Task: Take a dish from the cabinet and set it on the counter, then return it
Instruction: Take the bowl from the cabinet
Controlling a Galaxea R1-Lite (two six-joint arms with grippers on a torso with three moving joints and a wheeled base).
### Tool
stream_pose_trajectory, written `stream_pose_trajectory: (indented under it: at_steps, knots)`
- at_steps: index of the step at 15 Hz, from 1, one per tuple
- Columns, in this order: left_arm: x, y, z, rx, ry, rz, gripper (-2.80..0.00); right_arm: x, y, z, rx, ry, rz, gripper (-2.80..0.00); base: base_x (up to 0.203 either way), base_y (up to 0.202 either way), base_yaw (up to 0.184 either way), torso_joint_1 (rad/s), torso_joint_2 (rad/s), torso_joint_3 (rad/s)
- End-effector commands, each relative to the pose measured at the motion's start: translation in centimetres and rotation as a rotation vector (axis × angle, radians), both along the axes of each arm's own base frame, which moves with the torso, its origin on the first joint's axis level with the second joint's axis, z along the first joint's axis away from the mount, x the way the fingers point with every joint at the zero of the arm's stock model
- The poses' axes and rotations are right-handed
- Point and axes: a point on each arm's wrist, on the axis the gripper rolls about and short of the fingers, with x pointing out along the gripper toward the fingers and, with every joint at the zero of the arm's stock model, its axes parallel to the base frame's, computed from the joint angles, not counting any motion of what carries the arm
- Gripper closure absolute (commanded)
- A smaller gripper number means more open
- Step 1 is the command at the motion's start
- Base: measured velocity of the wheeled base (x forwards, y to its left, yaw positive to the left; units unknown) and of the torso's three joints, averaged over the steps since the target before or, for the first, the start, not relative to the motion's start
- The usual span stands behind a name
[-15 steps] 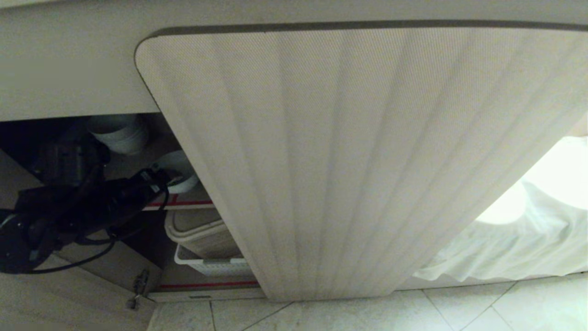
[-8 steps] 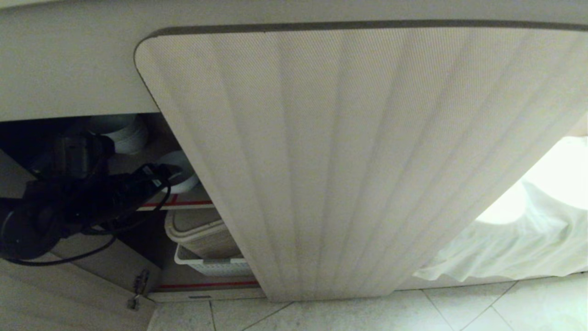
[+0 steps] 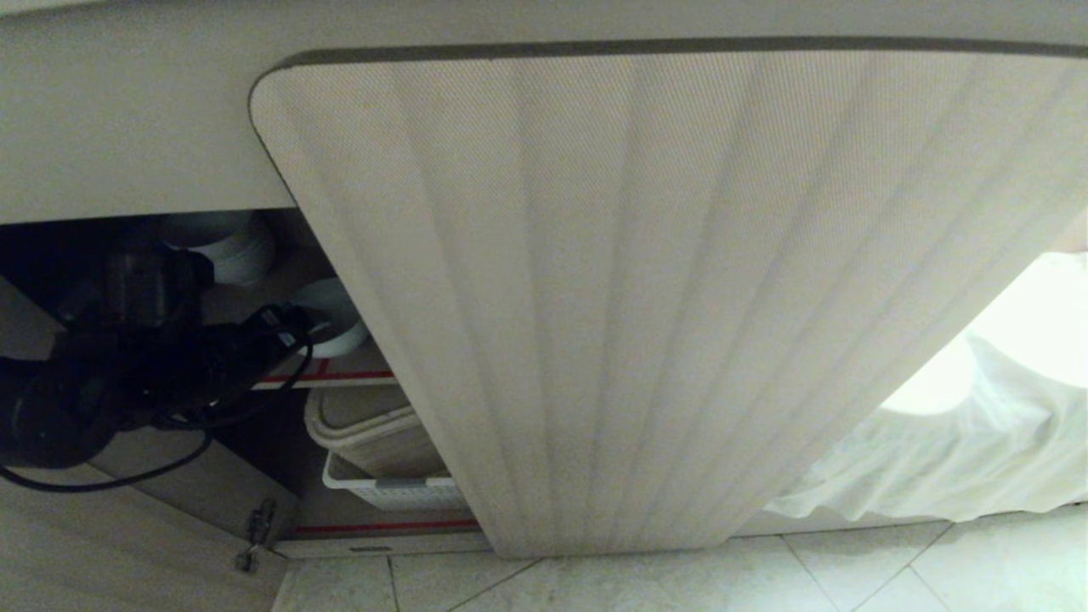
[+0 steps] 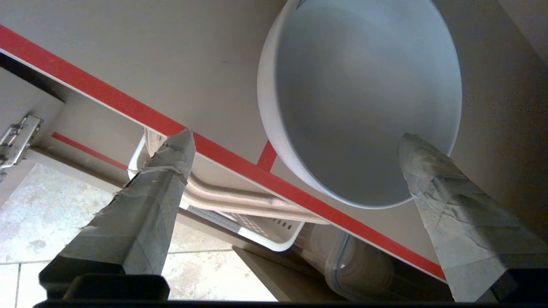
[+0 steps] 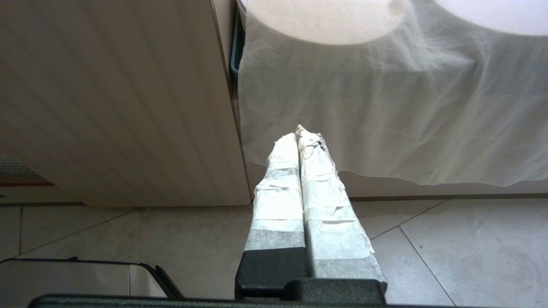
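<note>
The dish is a white bowl on the cabinet's upper shelf, which has a red edge. It fills the left wrist view as a deep round bowl. My left gripper reaches into the cabinet and stands open. One taped finger lies across the bowl's near rim, the other finger is out by the red shelf edge. I cannot tell whether either one touches it. My right gripper hangs shut over the floor tiles, holding nothing. The counter's top is out of view.
A stack of white bowls stands deeper on the same shelf. Below are a beige bin, a white perforated basket and a clear container. The shut ribbed door stands right of the opening. A white cloth hangs further right.
My left arm has shifted a little inside the cabinet beside the bowl. Its fingers stay open, and the bowl has not moved.
</note>
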Motion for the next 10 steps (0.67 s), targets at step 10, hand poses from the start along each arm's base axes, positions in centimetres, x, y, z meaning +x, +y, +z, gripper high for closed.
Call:
stream_pose_trajectory:
  at_steps: [10]
  knots:
    - [0.62, 0.00, -0.43, -0.004, 0.010, 0.001, -2.80, 0.01, 0.00, 0.00, 0.000, 0.002, 0.001, 0.00, 0.000, 0.000, 0.000, 0.000, 0.00, 0.000]
